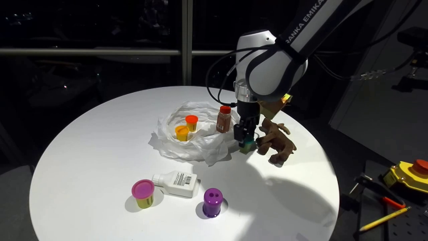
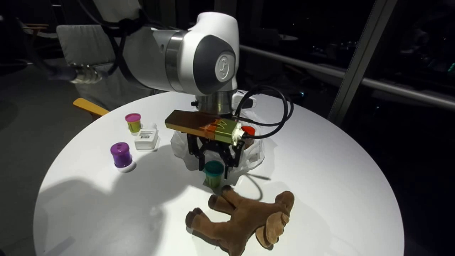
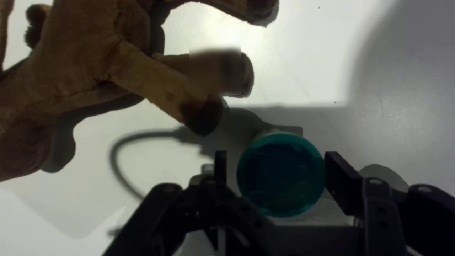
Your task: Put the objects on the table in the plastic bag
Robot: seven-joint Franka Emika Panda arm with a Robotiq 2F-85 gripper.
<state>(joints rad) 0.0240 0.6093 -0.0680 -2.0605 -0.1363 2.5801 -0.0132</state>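
Note:
The white plastic bag point(image 1: 204, 147) lies open with an orange-lid tub point(image 1: 182, 133), a red-lid tub point(image 1: 191, 123) and a red-cap bottle point(image 1: 223, 120) in it. My gripper point(image 2: 214, 170) is open and points down around a teal-lid tub point(image 2: 213, 179) standing beside the bag. In the wrist view the right finger is at the teal lid point(image 3: 280, 176); a gap shows at the left finger. A brown plush moose point(image 2: 245, 217) lies close by. A pink-lid tub point(image 1: 143, 194), a white bottle point(image 1: 179, 183) and a purple container point(image 1: 212, 202) stand or lie elsewhere on the table.
The round white table point(image 1: 100, 134) has a curved edge all round. The moose's legs point(image 3: 202, 113) reach close to the teal-lid tub. A cable point(image 2: 284, 117) loops beside the gripper. A window wall stands behind the table.

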